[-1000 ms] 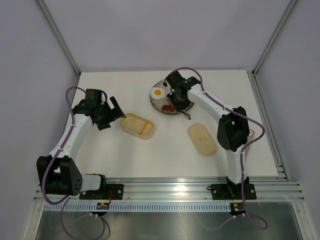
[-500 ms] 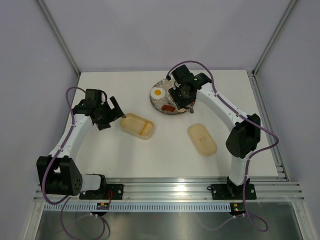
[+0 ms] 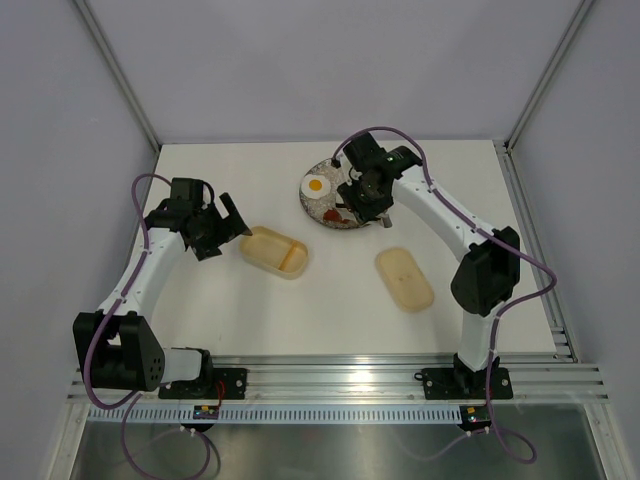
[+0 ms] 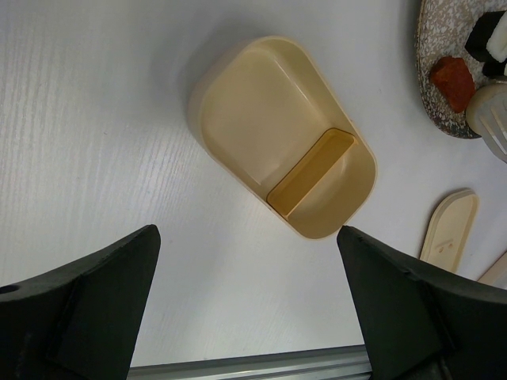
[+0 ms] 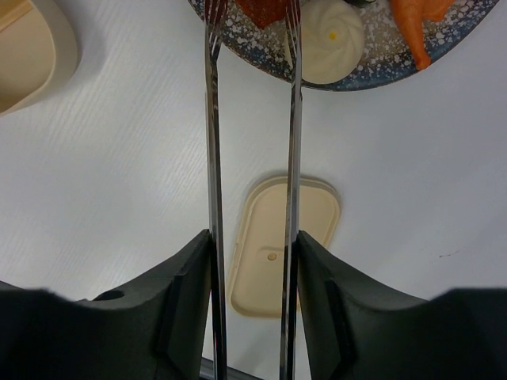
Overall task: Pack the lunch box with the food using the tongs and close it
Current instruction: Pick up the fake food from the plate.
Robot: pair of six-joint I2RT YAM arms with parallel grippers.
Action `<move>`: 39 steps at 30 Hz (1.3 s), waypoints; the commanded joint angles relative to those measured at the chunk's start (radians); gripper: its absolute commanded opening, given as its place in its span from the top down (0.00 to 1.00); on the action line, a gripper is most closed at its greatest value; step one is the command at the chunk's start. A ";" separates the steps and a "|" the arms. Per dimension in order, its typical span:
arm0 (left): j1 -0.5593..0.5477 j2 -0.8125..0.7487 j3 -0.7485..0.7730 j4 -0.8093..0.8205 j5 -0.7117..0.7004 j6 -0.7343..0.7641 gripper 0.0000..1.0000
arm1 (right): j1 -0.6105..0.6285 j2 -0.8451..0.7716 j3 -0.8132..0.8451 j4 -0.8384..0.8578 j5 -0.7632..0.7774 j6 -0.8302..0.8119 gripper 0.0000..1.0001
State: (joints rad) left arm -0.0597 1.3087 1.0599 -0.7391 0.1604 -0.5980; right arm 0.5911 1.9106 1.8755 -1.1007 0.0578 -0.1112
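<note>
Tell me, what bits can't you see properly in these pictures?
- Tips of the tongs: right wrist view, cut off by the top edge.
- What lies under the right end effector: top view, it covers part of the plate.
- The lid: left wrist view, partly hidden by a gripper finger.
- The lunch box: right wrist view, cut off by the left edge.

L arm bent, L gripper (image 3: 234,218) jaws wide apart, R arm stretched fwd, R gripper (image 5: 253,239) clamping tongs (image 5: 211,158)
</note>
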 commanded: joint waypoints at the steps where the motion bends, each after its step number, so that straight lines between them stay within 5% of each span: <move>1: 0.003 -0.022 0.018 0.021 0.007 0.018 0.01 | 0.009 0.014 0.043 -0.013 -0.026 -0.068 0.49; 39: 0.003 -0.028 0.015 0.007 -0.004 0.021 0.01 | 0.039 0.166 0.119 0.016 0.089 -0.159 0.41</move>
State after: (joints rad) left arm -0.0597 1.3087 1.0599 -0.7406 0.1600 -0.5976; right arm 0.6220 2.0686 1.9526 -1.0973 0.1234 -0.2340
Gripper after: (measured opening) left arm 0.988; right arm 0.596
